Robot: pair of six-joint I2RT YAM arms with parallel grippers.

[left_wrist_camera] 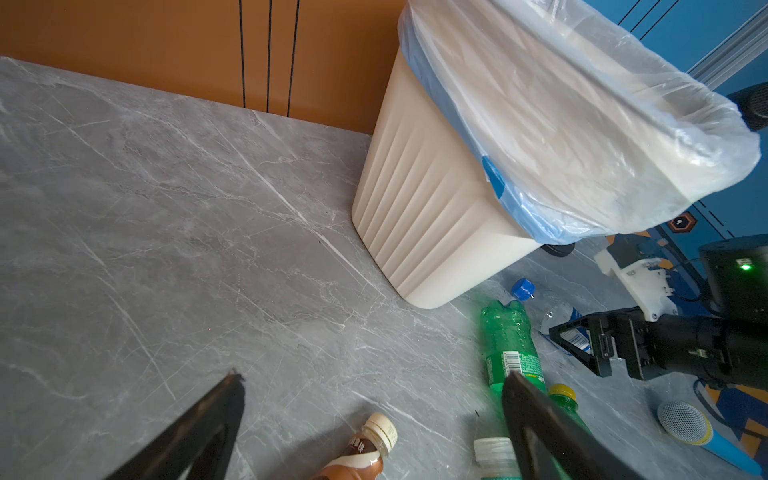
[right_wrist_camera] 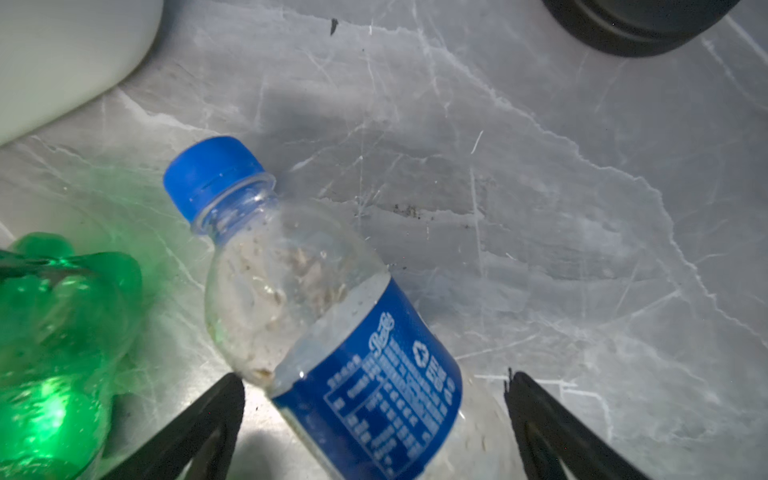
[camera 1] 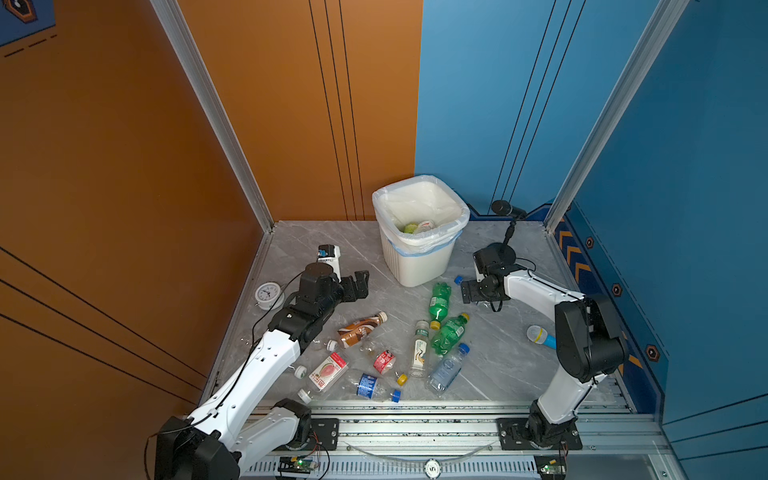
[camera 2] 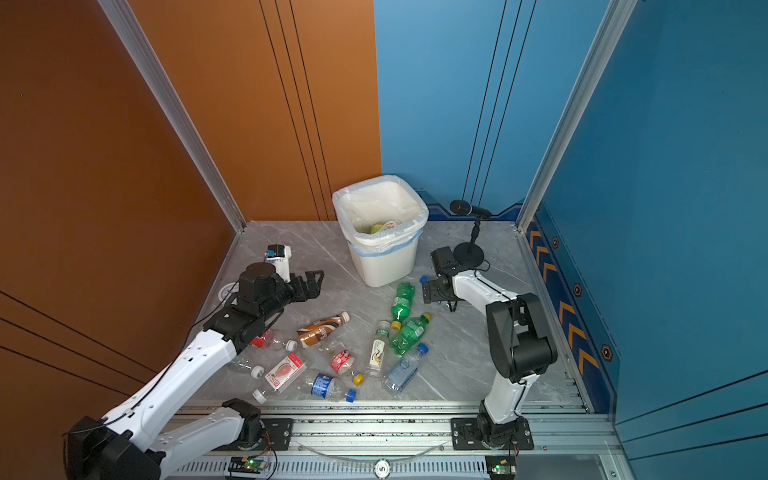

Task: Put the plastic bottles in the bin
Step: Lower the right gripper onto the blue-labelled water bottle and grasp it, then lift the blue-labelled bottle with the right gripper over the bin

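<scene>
The white ribbed bin (camera 1: 419, 257) (camera 2: 384, 262) (left_wrist_camera: 432, 232) stands at the back middle with a few bottles inside (camera 1: 417, 227). Several plastic bottles lie on the grey table: a brown one (camera 1: 360, 328) (left_wrist_camera: 361, 453), two green ones (camera 1: 439, 299) (camera 1: 449, 332) and clear ones (camera 1: 448, 368). My right gripper (camera 1: 467, 291) (right_wrist_camera: 374, 376) is open, low beside the bin. Its fingers straddle a clear, blue-labelled bottle with a blue cap (right_wrist_camera: 332, 311) without touching it. Left of the bin, my left gripper (camera 1: 360, 284) (left_wrist_camera: 376, 378) hangs open and empty above the brown bottle's cap.
A white alarm clock (camera 1: 269, 294) lies at the left edge and a blue-handled toy microphone (camera 1: 540, 336) at the right. A black microphone on a stand (camera 1: 507, 232) rises behind the right arm. A small white camera mount is fixed to the left gripper.
</scene>
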